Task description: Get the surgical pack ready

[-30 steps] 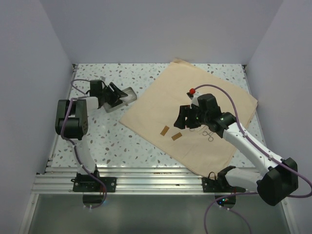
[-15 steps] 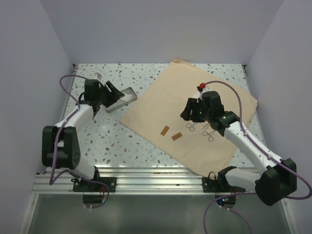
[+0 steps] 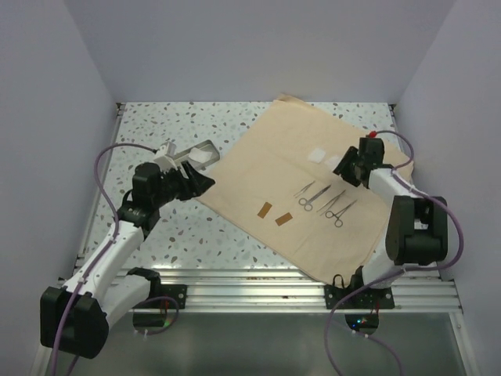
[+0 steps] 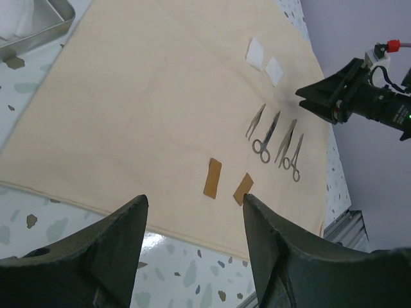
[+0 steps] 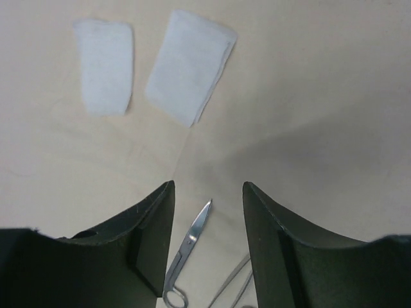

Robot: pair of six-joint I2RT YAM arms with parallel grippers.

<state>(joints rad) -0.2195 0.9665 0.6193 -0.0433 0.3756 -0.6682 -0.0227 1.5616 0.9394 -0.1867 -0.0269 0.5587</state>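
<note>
Both arms have moved: the right claw (image 3: 347, 164) has drawn back from the middle of the cloth (image 3: 258, 168) to its right edge, and the left claw (image 3: 202, 182) now sits at its left corner.

On the speckled table (image 3: 156, 227) we see the tan cloth lying flat and unfolded, set cornerwise across the right half. The left claw is spread, with nothing between its fingers. The right claw is also spread and empty, and hangs over the cloth near the pads. A steel tray (image 3: 196, 151) with something white in it stands on the table just off the cloth's left corner. Four steel tools (image 3: 322, 200) lie side by side on the cloth, with two white pads (image 3: 317, 154) beyond them and two small brown strips (image 3: 264, 209) to their left.
</note>
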